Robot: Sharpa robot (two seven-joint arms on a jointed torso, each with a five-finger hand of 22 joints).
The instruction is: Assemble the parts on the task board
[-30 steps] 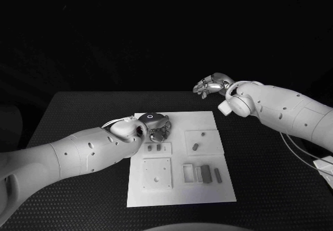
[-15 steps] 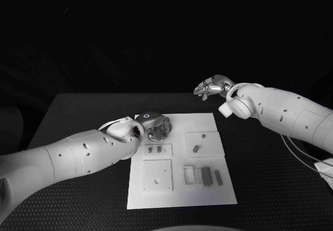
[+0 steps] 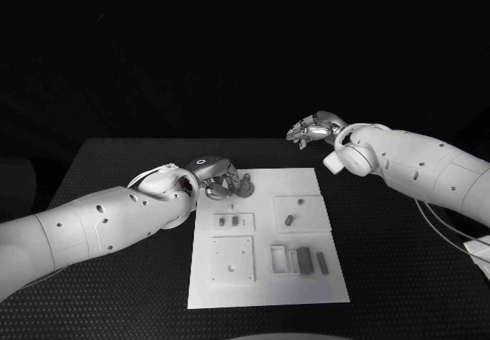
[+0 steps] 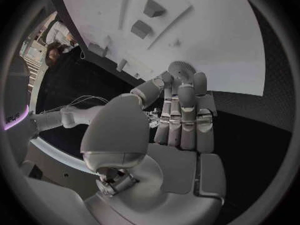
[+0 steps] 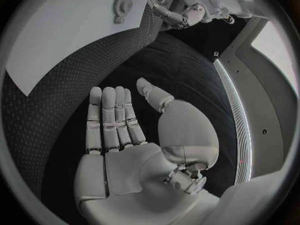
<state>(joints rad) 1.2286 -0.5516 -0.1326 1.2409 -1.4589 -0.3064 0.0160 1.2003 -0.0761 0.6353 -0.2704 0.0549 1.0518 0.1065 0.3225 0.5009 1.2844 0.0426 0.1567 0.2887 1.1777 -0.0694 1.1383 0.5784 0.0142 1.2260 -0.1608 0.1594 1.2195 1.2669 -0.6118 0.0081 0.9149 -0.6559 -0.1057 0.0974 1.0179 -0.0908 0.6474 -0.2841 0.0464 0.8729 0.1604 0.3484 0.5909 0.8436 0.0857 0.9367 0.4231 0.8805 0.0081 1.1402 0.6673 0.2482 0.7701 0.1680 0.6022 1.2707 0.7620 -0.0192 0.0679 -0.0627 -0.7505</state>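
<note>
Left hand [image 4: 178,117] seemingly touches a gear [image 4: 181,69]; right hand [image 5: 119,120] flat, empty.

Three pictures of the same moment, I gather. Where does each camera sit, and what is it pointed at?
Head view: from the robot's head, looking down at the black table and the white task board; both arms come in, left hand over the board's far left corner, right hand beyond it.
Left wrist view: behind the left hand, facing the board and a gear-like part at its fingertips.
Right wrist view: behind the open right hand, facing table and board.
Shared: both wrist views show the gear part.
</note>
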